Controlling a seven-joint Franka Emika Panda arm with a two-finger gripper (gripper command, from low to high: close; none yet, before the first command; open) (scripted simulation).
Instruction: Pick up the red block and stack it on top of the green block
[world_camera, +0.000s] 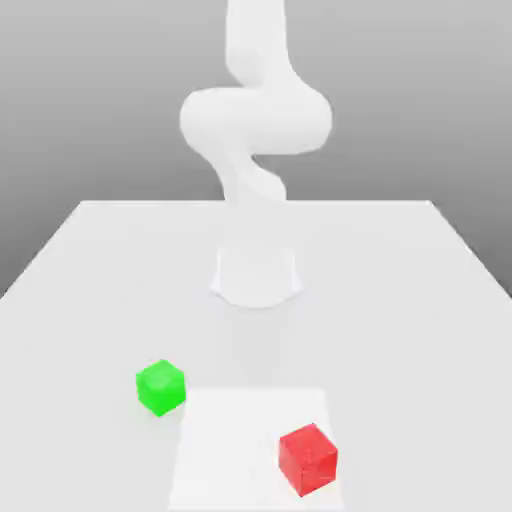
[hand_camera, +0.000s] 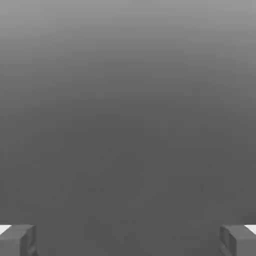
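Stacking remains undone: red block and green block sit apart while my tool is spread, empty.

The pale grey table is the landmark here, its top broad and smooth. On it, at its near part, lies a flat, brighter white patch with straight side edges. Beyond the table's far edge, and above it in the exterior view, rises a plain grey backdrop, paler toward the top.
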